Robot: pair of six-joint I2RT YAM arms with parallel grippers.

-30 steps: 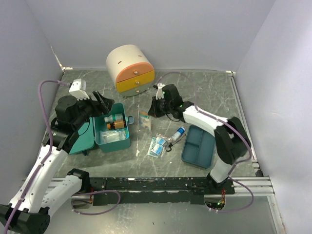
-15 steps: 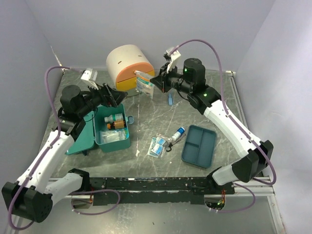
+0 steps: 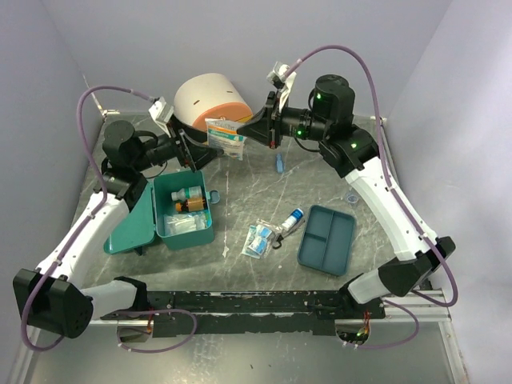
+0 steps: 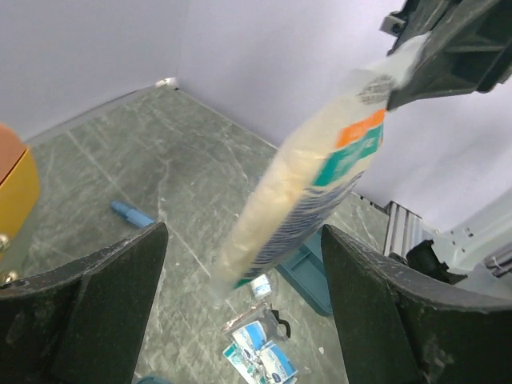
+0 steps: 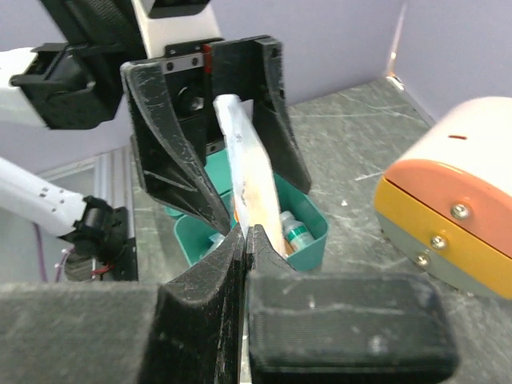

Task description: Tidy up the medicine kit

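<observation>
Overhead, the right gripper is raised above the far part of the table, its jaws pressed together on one edge of a flat packet printed in white, orange and teal. From the right wrist the two black fingers meet on the packet's near edge, and the packet stands edge-on and runs away from the camera. The left gripper faces it from the other side with its jaws spread wide; the packet hangs in the gap between them and neither finger can be seen touching it. From the left wrist the packet slants from the right gripper's tips at upper right down towards the lower middle. Behind the two grippers, at the far edge of the table, sits a cream rounded cabinet with an orange drawer and a yellow one. Below the left gripper, near the left edge of the table, the medicine kit lies open, its teal lid folded flat to the left, with small bottles and a pale packet inside. A short blue stick lies on the table beneath the right arm. Towards the near edge, in the middle, lies a cluster of blue-and-white packs, with a small blue-capped bottle just beside them. A dark-blue divided tray rests near the right edge.
</observation>
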